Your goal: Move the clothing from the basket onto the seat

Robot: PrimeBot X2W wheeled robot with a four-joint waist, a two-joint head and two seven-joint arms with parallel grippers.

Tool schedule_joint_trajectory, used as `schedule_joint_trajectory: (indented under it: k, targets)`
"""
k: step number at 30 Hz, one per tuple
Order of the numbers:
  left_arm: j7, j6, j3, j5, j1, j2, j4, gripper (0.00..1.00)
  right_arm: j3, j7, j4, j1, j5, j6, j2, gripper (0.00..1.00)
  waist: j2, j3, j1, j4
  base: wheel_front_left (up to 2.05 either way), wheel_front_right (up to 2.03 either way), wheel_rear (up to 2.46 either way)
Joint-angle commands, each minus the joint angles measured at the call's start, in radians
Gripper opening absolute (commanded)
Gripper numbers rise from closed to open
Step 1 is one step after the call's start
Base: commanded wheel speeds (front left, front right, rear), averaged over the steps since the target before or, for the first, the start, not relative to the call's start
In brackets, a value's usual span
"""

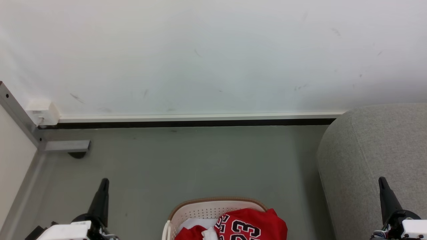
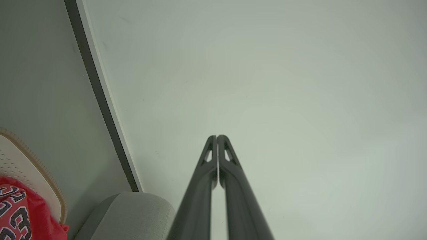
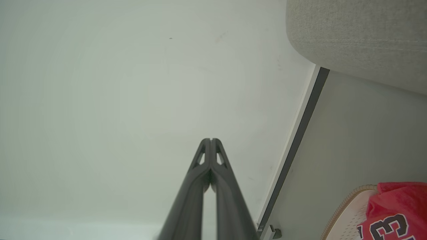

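From the head camera we see the left gripper (image 1: 104,180) as a slim black spike that tapers to a rounded tip and widens downward into a bulbous black collar. Below the collar sits a white, box-shaped casing (image 1: 66,231) with squared edges. The right gripper (image 1: 381,179) has the same look: a black tapering spike, a rounded black collar and a white casing (image 1: 415,229) beneath it. Up close in the wrist cameras, we find the fingers (image 2: 233,186) matte dark grey, smooth and long, broad at the bottom and narrowing to blunt tips. Each finger carries a narrow triangular cut-out just below its tip, framed by thin ribs.
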Motion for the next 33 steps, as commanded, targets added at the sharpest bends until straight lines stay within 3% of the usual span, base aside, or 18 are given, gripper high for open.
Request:
schedule_joint_trajectory:
  k: [1,28,29,30,31,33]
  targets:
    - [0.002,-0.001,0.003,-0.01,-0.007,0.009,-0.001,0.0,-0.003,0.003,0.0,-0.007,0.0,0.008,-0.005,0.0,0.0,0.0,0.0,0.0,0.0,0.0,0.0]
    - [0.002,-0.001,0.003,-0.01,-0.007,0.009,-0.001,0.0,-0.003,0.003,0.0,-0.007,0.0,0.008,-0.005,0.0,0.0,0.0,0.0,0.0,0.0,0.0,0.0]
    - [0.0,0.0,0.0,0.0,0.0,0.0,0.0,1.0,0.0,0.0,0.0,0.0,0.0,0.0,0.0,1.0,0.0,0.0,0.0,0.0,0.0,0.0,0.0]
    - [-0.001,0.0,0.0,0.0,0.001,-0.001,0.003,0.0,0.001,0.0,0.003,0.001,0.001,0.0,0.0,0.0,0.0,0.0,0.0,0.0,0.0,0.0,0.0]
    - [0.0,0.0,0.0,0.0,0.009,-0.005,0.013,1.0,0.002,-0.001,0.013,0.01,0.0,-0.002,0.003,1.0,0.0,0.0,0.0,0.0,0.0,0.0,0.0]
    - [-0.008,0.0,-0.004,0.001,0.014,-0.008,0.015,1.0,0.008,-0.004,0.015,0.015,0.003,-0.002,0.004,1.0,0.0,0.0,0.0,0.0,0.0,0.0,0.0]
